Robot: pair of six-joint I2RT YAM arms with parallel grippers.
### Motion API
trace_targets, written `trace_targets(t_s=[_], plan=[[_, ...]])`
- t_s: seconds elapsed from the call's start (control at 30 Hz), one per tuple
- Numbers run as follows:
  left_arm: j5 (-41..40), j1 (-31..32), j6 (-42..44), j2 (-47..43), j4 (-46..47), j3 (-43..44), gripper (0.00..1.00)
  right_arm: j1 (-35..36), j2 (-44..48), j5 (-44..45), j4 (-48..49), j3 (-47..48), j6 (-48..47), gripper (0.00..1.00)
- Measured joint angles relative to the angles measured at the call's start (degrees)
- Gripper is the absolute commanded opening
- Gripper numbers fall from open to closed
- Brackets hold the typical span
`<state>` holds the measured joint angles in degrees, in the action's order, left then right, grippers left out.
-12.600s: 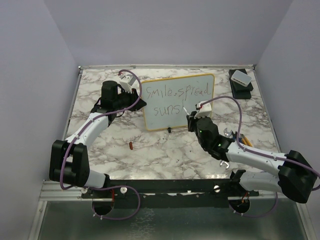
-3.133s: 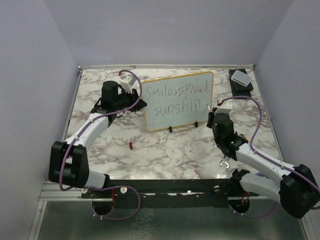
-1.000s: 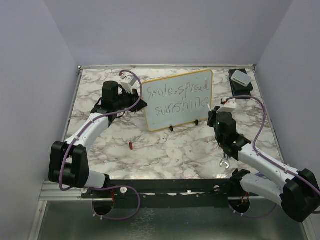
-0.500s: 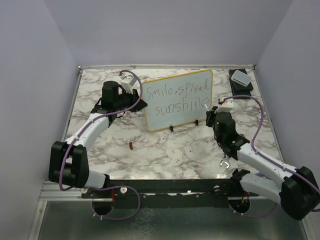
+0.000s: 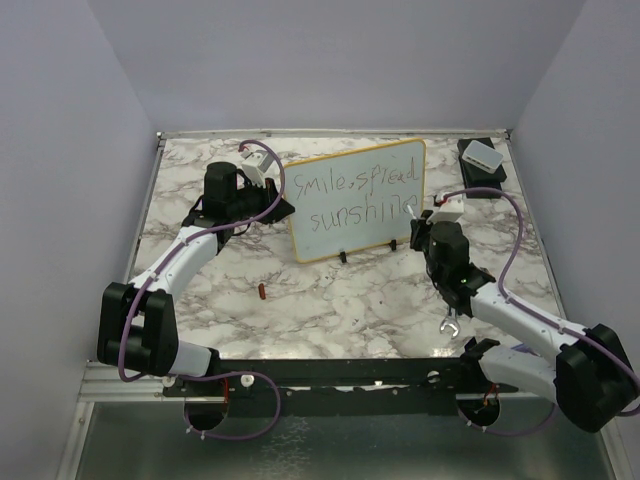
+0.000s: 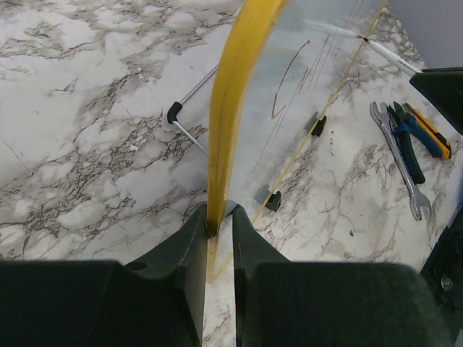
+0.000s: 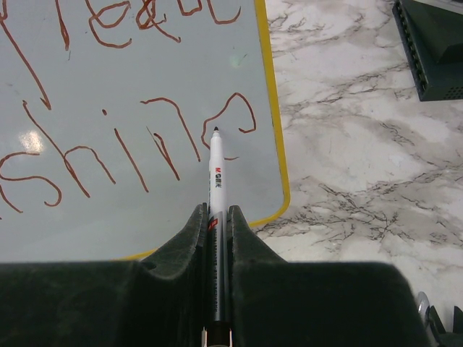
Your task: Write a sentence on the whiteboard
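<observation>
The whiteboard (image 5: 340,235) stands upright at the table's middle back, pale face, yellow rim. The sentence (image 5: 355,198) reads "smile, spread" above "sunshine" in thin marker letters; the last letters show in the right wrist view (image 7: 166,134). My left gripper (image 5: 272,205) is shut on the board's left yellow rim (image 6: 231,108), seen edge-on in the left wrist view. My right gripper (image 5: 422,222) is shut on a white marker (image 7: 215,181), whose tip sits by the last letter near the board's right edge (image 7: 273,123).
A small white box on a black base (image 5: 481,156) sits at the back right corner. A wrench and pliers (image 5: 455,318) lie front right, also in the left wrist view (image 6: 405,152). A small red cap (image 5: 261,291) lies on the marble front left of the board.
The second line has grown from "suns" to "sunshine". My right gripper moved rightward along the board to its right edge. In the last second it barely shifted. The left arm stayed put.
</observation>
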<state>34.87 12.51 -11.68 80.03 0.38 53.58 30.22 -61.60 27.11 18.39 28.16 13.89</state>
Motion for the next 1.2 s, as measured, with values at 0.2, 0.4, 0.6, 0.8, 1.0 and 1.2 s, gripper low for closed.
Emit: trace_targets(t_s=[0.2, 0.4, 0.6, 0.8, 1.0, 1.2], plan=[[0.0, 0.0, 0.0, 0.0, 0.0, 0.0, 0.09, -0.5, -1.2, -0.2, 1.0, 0.0, -0.7, 0.01], [0.0, 0.0, 0.0, 0.0, 0.0, 0.0, 0.09, -0.7, -1.4, -0.2, 1.3, 0.0, -0.9, 0.01], [0.0, 0.0, 0.0, -0.1, 0.0, 0.0, 0.09, -0.7, -1.4, 0.0, 1.2, 0.0, -0.9, 0.01], [0.0, 0.0, 0.0, -0.1, 0.0, 0.0, 0.09, -1.4, -1.4, 0.7, 1.2, 0.0, -0.9, 0.01], [0.0, 0.0, 0.0, -0.1, -0.1, 0.0, 0.09, -1.5, -1.4, 0.7, 1.2, 0.0, -0.9, 0.01], [0.0, 0.0, 0.0, -0.1, -0.1, 0.0, 0.08, -1.6, -0.3, 0.7, 0.2, 0.0, -0.4, 0.01]])
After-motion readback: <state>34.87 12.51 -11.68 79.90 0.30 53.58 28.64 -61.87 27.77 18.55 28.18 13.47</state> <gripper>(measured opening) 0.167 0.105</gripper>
